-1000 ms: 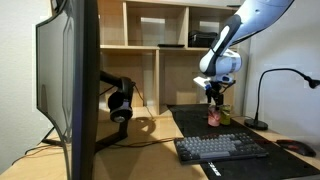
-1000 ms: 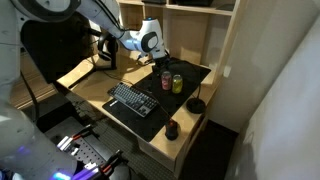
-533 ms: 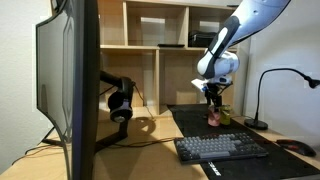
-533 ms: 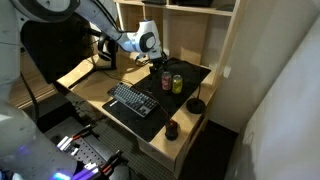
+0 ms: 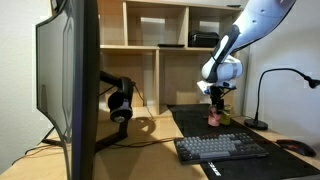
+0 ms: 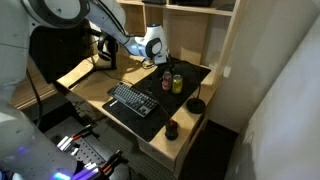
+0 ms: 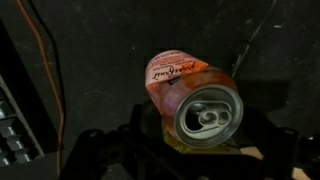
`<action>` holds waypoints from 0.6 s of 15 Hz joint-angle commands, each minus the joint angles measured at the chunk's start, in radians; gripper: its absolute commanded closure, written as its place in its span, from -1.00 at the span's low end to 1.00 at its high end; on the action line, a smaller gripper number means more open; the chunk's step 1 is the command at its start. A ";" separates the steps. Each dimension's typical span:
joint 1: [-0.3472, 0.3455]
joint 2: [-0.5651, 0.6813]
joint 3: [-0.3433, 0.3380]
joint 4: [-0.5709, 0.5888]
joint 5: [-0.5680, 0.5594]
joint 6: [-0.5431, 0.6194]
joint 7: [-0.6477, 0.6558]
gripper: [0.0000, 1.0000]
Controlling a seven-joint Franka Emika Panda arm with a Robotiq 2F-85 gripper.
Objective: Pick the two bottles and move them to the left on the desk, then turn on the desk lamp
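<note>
Item: gripper (image 5: 215,96), jaws apart, empty, hung above pinkish-red can (image 7: 185,95). Step, judged: first pick. Next required: straight descent around that can, then closing.

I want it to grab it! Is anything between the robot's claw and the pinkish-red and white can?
No. In the wrist view, only air separates the open black gripper from the pinkish-red and white can.

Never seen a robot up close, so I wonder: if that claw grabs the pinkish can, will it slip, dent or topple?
The pinkish can looks like thin metal with a pull-tab top, so a hard squeeze might dent it. Its smooth round side could slip. Standing upright, it might roll if toppled.
</note>
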 commanded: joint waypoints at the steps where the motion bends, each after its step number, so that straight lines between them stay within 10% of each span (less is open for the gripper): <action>1: -0.046 0.042 0.038 0.047 0.061 0.022 -0.019 -1.00; 7: -0.105 0.055 0.101 0.087 0.170 0.007 -0.083 -1.00; 8: -0.104 0.059 0.098 0.094 0.173 -0.001 -0.082 -0.50; 9: -0.110 0.060 0.103 0.097 0.181 -0.003 -0.095 -0.45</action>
